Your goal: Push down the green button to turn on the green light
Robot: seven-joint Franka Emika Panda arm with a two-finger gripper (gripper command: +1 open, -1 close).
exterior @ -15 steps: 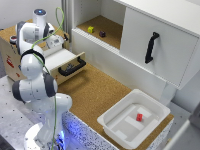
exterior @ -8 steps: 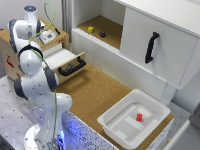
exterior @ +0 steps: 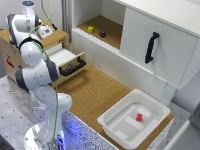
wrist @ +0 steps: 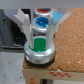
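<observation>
Arm swung further toward exterior view's left, over brown box [exterior: 20,52]. Gripper [wrist: 38,34] directly above round green button in silver housing [wrist: 39,46]; jaws spread open, straddling it, holding nothing.

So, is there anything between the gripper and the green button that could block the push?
Nothing visible does. In the wrist view the green button sits directly beneath the gripper, its fingers straddling the row of buttons, with the blue button behind it. The exterior view does not show the button clearly.
</observation>
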